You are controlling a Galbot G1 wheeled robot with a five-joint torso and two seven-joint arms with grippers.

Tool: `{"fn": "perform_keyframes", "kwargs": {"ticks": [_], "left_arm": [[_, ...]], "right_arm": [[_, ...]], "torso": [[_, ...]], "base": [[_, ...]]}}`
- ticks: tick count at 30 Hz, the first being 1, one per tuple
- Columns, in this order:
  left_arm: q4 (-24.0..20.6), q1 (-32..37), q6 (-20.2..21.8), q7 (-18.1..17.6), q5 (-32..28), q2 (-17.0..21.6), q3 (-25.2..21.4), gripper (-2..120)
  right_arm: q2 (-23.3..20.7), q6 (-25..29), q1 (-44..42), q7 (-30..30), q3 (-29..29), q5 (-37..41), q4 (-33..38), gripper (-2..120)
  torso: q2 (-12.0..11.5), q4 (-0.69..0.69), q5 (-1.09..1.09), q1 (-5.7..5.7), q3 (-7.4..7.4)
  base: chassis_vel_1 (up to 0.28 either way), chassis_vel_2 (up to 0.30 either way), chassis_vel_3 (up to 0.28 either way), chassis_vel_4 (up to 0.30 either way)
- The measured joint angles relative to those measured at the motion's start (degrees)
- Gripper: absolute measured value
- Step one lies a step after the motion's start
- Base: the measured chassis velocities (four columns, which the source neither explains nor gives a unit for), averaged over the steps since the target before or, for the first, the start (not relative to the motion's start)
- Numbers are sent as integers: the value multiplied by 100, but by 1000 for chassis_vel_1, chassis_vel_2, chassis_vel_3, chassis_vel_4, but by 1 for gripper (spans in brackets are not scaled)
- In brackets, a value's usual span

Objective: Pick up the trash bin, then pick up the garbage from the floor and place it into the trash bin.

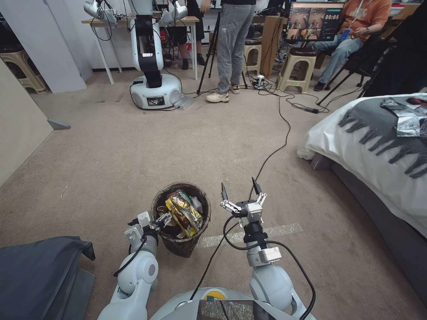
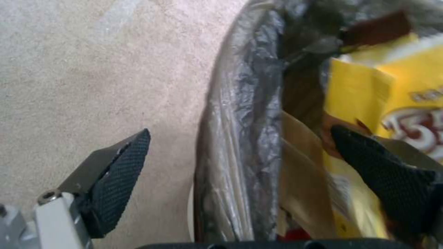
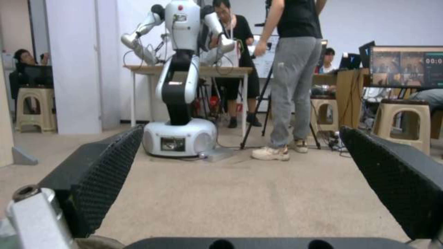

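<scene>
The trash bin (image 1: pixel 181 242) wears a crinkled, glossy plastic bag. Shiny yellow packets (image 1: pixel 183 213) fill it. The carpet (image 1: pixel 111 164) looks matt and rough; the finger pads (image 2: pixel 122 173) are knurled rubber.

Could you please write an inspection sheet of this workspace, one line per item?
Surface: beige carpet, with a pale tape strip near the bin.
Job's things: trash bin stands on the floor, dark liner over its rim; garbage, mostly yellow packets, lies inside.
Clutter: grey cloth at the robot's left.
Hands: left hand open, straddling the bin's rim; right hand open, beside the bin, holding nothing.
Cables: black cable across the carpet.
Surroundings: bed at right, second robot ahead.
</scene>
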Motion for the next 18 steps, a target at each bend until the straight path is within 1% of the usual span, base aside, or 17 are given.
{"fn": "perform_keyframes", "kwargs": {"ticks": [2,3,4,5,8,13,18], "left_arm": [[-35,30,13,-1,5,11,3,96],[-52,56,17,2,10,18,6,96],[-62,71,18,0,19,23,5,96],[-116,117,30,-4,74,24,2,96],[-214,196,78,-22,181,21,3,98],[-311,276,111,-44,265,24,3,99],[-529,408,115,-62,361,26,14,100]], "right_arm": [[1,2,7,-1,-14,-6,-5,100],[0,2,13,-4,-31,-11,-5,100],[4,2,17,-4,-37,-12,-5,100],[0,2,26,-5,-46,-11,-5,100],[-12,2,33,-7,-51,-12,-5,100],[-9,1,49,-9,-62,-9,-2,100],[-8,0,69,-9,-67,-1,-2,100]], "torso": [[0,-1,-1,0,0],[-1,-2,-5,0,1],[-1,-3,-3,0,1],[-1,-1,-3,0,1],[-1,0,-1,0,1],[-1,1,0,0,0],[-1,1,3,0,-1]], "base": [[0,0,0,0],[0,0,0,0],[0,0,0,0],[0,0,0,0],[0,0,0,0],[0,0,0,0],[0,0,0,0]]}}
